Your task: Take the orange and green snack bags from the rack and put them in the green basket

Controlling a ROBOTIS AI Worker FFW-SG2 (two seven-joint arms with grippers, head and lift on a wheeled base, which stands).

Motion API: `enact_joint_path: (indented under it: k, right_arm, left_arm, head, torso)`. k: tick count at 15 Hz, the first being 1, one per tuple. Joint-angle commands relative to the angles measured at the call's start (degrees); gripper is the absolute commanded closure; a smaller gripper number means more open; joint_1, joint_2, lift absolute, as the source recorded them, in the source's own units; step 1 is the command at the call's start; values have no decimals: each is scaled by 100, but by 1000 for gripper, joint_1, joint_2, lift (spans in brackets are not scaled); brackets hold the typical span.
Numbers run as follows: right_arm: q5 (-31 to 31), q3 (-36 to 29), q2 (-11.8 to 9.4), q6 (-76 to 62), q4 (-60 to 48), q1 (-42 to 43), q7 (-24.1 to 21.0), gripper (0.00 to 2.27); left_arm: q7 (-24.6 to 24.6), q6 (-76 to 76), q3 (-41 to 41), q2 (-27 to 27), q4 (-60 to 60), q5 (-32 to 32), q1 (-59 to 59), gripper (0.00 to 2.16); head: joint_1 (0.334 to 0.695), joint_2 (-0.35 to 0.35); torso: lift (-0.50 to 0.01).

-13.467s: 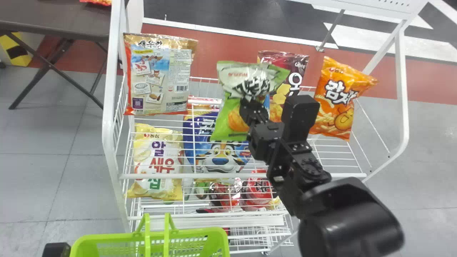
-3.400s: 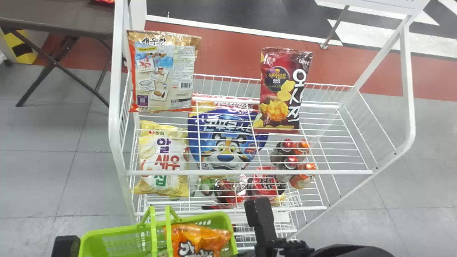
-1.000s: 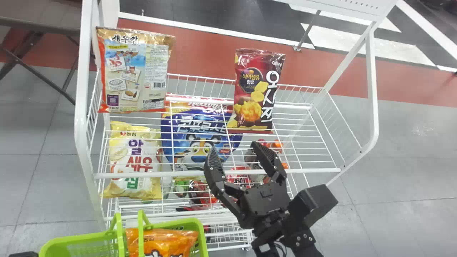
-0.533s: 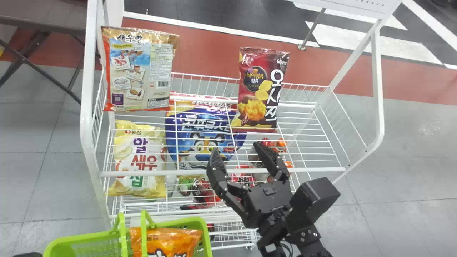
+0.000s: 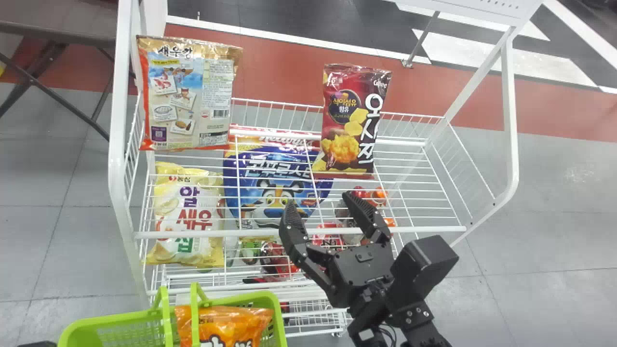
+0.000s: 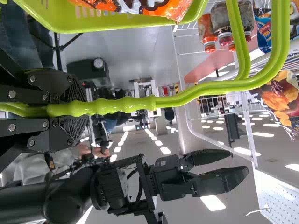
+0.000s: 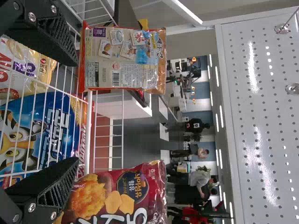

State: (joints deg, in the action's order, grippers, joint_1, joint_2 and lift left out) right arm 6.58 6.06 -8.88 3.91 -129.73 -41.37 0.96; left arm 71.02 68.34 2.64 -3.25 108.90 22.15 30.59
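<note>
Right claw [image 5: 318,199] spread, left claw [image 6: 85,110] clamped

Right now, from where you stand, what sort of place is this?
Probably a large robotics hall with a small mock shop: a white wire rack holding snack bags, a green basket, and rows of ceiling lights behind.

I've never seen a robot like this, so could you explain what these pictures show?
This is a robot with two black arms. One view is from its head, looking down; two come from wrist cameras, shown sideways. Its left gripper holds the handle of the green basket, which has an orange snack bag in it. Its right gripper is open and empty, near the white wire rack. The rack's snacks include a dark red bag, a tan bag and a yellow bag.
</note>
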Motion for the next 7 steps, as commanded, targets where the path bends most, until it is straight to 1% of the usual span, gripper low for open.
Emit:
enact_joint_path:
  k: [1,7]
  right_arm:
    - [1,-8,0,-43,0,-3,-8,90]
    - [1,1,0,-149,0,-20,-34,93]
  left_arm:
    - [0,0,0,0,0,0,0,2148]
    - [0,-17,0,0,0,0,0,2148]
  head:
    - [695,-322]
    - [695,-325]
  torso:
    - [0]
    - [0]
